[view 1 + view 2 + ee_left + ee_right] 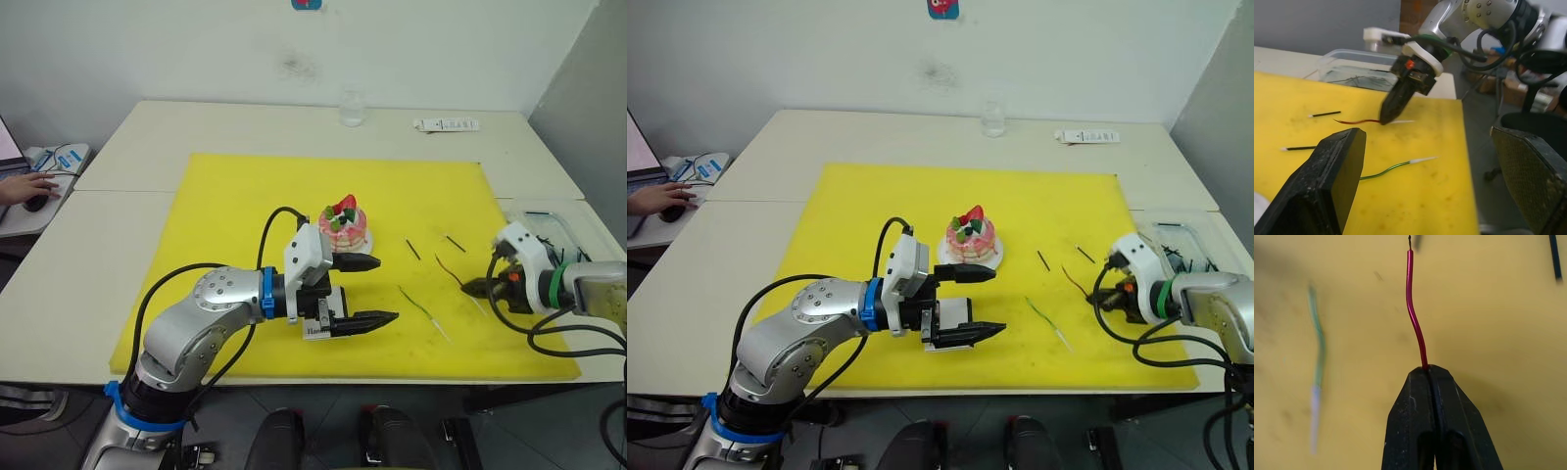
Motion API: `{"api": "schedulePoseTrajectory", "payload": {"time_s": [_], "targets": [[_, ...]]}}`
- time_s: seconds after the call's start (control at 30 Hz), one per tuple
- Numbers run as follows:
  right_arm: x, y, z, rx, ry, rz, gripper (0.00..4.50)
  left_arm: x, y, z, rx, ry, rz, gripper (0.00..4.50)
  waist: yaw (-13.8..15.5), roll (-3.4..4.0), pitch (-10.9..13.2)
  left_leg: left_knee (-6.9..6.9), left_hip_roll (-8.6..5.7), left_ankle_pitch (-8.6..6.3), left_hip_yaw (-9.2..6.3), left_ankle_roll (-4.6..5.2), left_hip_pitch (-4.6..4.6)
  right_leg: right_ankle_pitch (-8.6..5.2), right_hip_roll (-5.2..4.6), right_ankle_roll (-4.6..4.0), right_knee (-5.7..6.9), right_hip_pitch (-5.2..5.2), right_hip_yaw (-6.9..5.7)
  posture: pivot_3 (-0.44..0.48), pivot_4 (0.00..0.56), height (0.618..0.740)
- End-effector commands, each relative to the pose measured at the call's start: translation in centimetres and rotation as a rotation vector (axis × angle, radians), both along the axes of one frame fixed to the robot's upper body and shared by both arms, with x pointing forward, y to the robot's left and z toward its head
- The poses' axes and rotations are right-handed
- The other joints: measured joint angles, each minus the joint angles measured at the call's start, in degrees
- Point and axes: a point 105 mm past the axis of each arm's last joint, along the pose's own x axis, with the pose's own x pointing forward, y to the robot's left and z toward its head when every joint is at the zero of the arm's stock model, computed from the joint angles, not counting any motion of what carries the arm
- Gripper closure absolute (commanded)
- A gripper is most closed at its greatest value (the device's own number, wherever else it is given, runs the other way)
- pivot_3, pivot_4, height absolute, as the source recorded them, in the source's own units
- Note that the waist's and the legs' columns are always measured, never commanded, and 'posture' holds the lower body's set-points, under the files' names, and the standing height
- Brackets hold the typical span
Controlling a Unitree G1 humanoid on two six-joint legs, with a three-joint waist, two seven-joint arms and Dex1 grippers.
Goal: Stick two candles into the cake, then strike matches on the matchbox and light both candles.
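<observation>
Right gripper pinched tight on red candle at yellow mat; green candle loose beside; left gripper spread wide near cake

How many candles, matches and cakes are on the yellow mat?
Candles: 2, red pinched by the right gripper, green lying loose
Matches: 2, and
Cakes: 1
Total: 5
</observation>
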Motion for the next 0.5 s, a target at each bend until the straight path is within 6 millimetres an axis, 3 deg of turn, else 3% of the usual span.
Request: {"api": "schedulePoseTrajectory", "payload": {"time_s": [0.03, 0.2, 0.4, 0.5], "targets": [[-0.5, 1.2, 3.3, 0.124, -0.083, 0.031, 4.48, 0.0, 0.1, 0.6, -0.045, 0.075, 0.023, 0.0, 0.1, 0.0, 0.0, 0.0, 0.01, 0.0, -0.04, 0.0, 0.0, 0.0, 0.0, 0.0, -0.01, 0.01, 0.0, 0.0, 0.15, 0.74], [-1.3, 4.1, 6.2, 0.212, -0.225, 0.139, 4.48, 2.0, -0.1, 0.9, -0.139, 0.254, 0.109, 0.0, 0.1, 0.0, 0.0, 0.01, -0.05, 0.0, -0.06, 0.0, -0.02, 0.0, 0.0, 0.0, -0.01, 0.04, 0.0, 0.0, 0.15, 0.74], [-2.0, 6.7, 8.1, 0.281, -0.36, 0.204, 4.5, 3.3, -1.3, 1.9, -0.18, 0.343, 0.15, 1.78, 0.0, 0.0, 0.0, 0.03, -0.1, 0.0, -0.12, 0.01, -0.02, 0.01, 0.0, 0.02, 0.0, 0.07, 0.01, 0.0, 0.15, 0.74], [-2.2, 7.4, 8.7, 0.301, -0.396, 0.211, 4.5, 3.8, -1.7, 2.2, -0.181, 0.345, 0.164, 1.78, 0.1, 0.0, 0.0, 0.0, -0.12, 0.0, -0.1, 0.01, -0.02, 0.01, 0.01, 0.02, -0.02, 0.06, 0.02, 0.0, 0.15, 0.74]]}}
